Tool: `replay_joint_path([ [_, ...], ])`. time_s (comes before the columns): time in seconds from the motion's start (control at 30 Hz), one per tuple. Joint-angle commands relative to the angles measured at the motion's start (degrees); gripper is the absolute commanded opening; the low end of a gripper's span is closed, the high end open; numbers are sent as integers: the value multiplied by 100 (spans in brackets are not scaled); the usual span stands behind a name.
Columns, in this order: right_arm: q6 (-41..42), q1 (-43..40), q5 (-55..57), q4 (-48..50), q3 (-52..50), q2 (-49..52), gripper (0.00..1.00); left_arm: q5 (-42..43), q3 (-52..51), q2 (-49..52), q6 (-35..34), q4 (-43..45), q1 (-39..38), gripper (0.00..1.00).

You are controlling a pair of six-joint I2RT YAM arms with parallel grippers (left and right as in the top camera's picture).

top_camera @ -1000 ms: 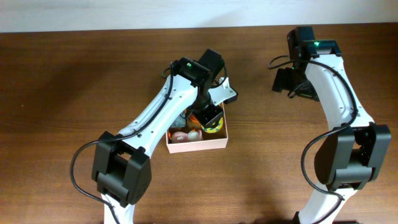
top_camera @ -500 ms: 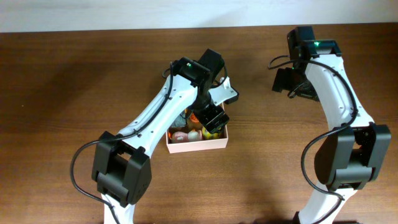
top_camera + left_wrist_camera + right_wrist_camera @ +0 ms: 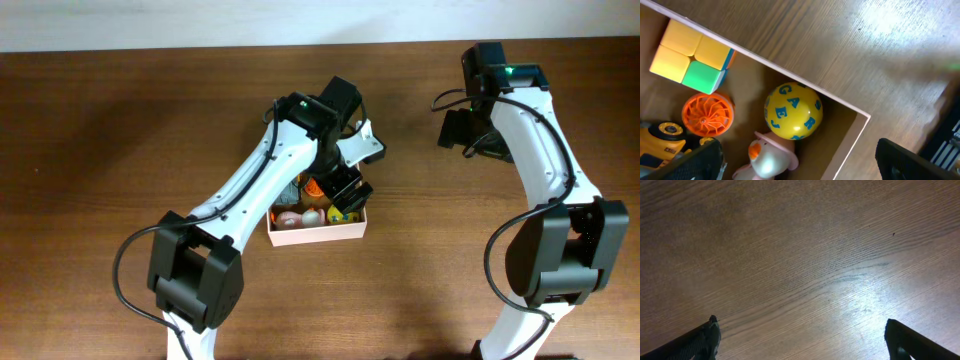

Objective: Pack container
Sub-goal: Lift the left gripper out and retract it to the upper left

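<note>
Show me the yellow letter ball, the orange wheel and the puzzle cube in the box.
yellow letter ball (image 3: pixel 793 111), left wrist view, on its middle, among the blue letters.
orange wheel (image 3: pixel 707 115), left wrist view, on its hub.
puzzle cube (image 3: pixel 690 62), left wrist view, on its top face.

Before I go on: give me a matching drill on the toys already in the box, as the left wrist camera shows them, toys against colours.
All four lie in the container.

Toys:
1. ball
2. cube
3. finned wheel
4. duck

Colours:
a. yellow and green faces
b. white with some pink
c. yellow with blue letters
d. orange all over

Pairs: 1-c, 2-a, 3-d, 4-b
</note>
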Motion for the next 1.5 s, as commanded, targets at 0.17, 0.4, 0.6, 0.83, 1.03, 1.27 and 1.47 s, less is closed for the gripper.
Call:
replay_joint_path([
  [0.17,31,22,-11,-4,-24,-4,99,-2291,1029,2,-1438,-203,695,99],
  [0.4,31,22,-11,-4,-24,-4,99,-2802,1805,2,-2610,-332,1773,99],
  [0.6,31,22,-11,-4,-24,-4,99,-2439,1910,2,-2616,-400,2765,99],
  [0.83,31,22,-11,-4,-24,-4,99,-2295,1908,2,-2616,-664,3254,99],
  [1.03,31,22,-11,-4,-22,-4,99,-2295,1908,2,-2616,-739,3265,99],
  [1.27,31,22,-11,-4,-22,-4,99,-2295,1908,2,-2616,-739,3265,99],
  [1.47,31,22,-11,-4,-22,-4,99,-2295,1908,2,-2616,-739,3265,99],
])
